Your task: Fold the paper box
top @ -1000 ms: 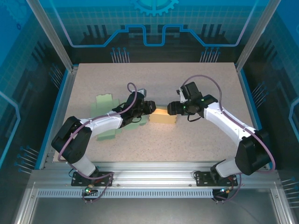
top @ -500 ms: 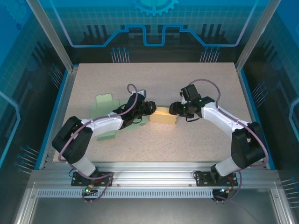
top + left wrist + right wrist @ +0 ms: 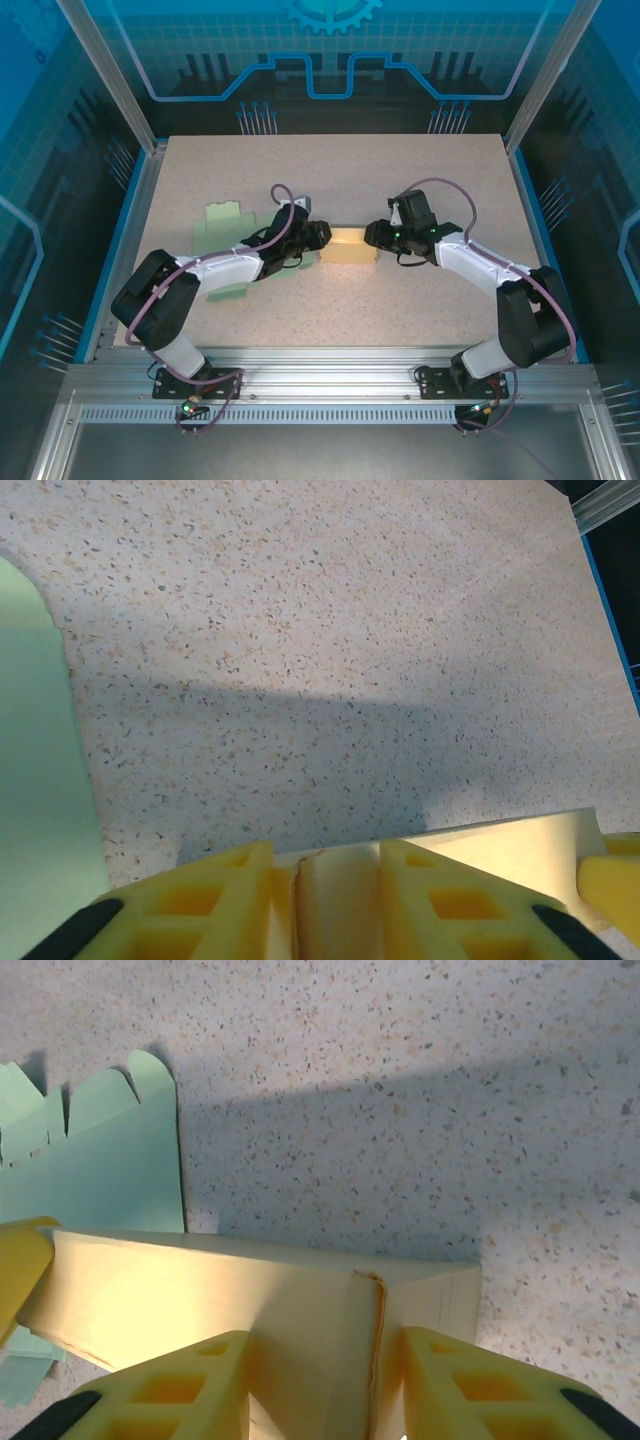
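Top view: on a speckled beige table [image 3: 420,180], the left pincer [image 3: 320,238] and the right pincer [image 3: 371,236] point at each other. A pale yellow paper box [image 3: 347,248] stands opened into shape between them, one end at each pincer's tips. A green sheet [image 3: 224,218] lies behind the left pincer, beside its arm and well apart from the right pincer.

Left wrist view: the left pincer [image 3: 325,905] sits at the bottom edge. Its two yellow fingers [image 3: 200,905] are clamped on one end of the box [image 3: 500,845]; cream paper fills the gap and touches both. The rest of the box runs off to the pincer's right, where another yellow fingertip [image 3: 610,875] sits at its far end. Bare table lies ahead of the pincer, and the green sheet [image 3: 35,780] lies to its left.

Right wrist view: the right pincer [image 3: 325,1390] has its fingers [image 3: 480,1390] on either side of the other end of the box [image 3: 200,1290]. Paper spans the gap, but whether the fingers are pressing on it cannot be told. The box stretches away to the pincer's left, where a yellow fingertip [image 3: 20,1260] meets it. The green sheet [image 3: 110,1150] lies ahead and to the left of the pincer, beyond the box.
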